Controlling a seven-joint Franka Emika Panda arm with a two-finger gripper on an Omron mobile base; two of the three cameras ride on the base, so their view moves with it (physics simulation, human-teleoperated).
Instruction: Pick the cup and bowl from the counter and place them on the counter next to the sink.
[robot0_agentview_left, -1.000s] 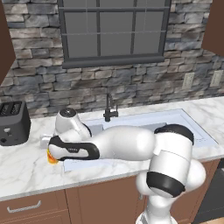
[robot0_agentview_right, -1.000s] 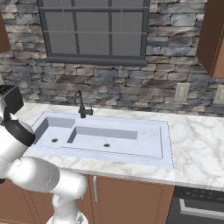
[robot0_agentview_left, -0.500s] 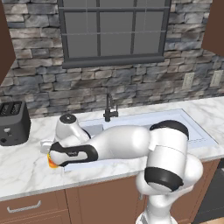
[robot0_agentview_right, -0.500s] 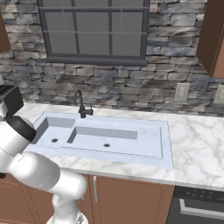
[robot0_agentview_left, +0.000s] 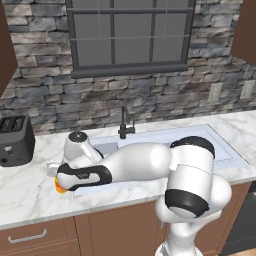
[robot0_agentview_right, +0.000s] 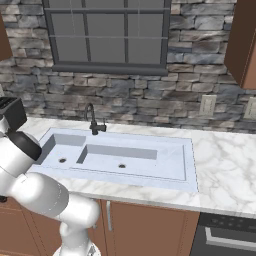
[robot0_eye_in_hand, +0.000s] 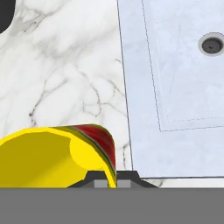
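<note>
**Cup held over the counter's edge strip, beside the sink**

At the far left of the marble counter, a black toaster stands against the stone wall, well apart from the work. Just right of it, the white arm reaches low across the slab, and its gripper is clamped tight on the wall of the small yellow cup, one fingertip inside the rim and one outside. From the left base camera only a sliver of the cup's yellow and orange shows under the dark wrist, near the counter's front edge and just left of the sink. The hand camera looks down on veined marble to the left and the sink's pale rim to the right, with the drain hole well off toward the basin's middle. The cup hangs over the marble, close beside the sink's left rim. Further right, the dark faucet rises at the back rim. The bowl cannot be made out in these views.

The risks, as judged from here, are few but real. The grip is on a thin wall rather than around the body, so the cup may tilt or twist in the fingers and tip over on release. Whether its base is touching the marble cannot be told, and letting go too high could make it roll toward the rim and into the basin. A release too near the front edge could send it off the counter.
</note>
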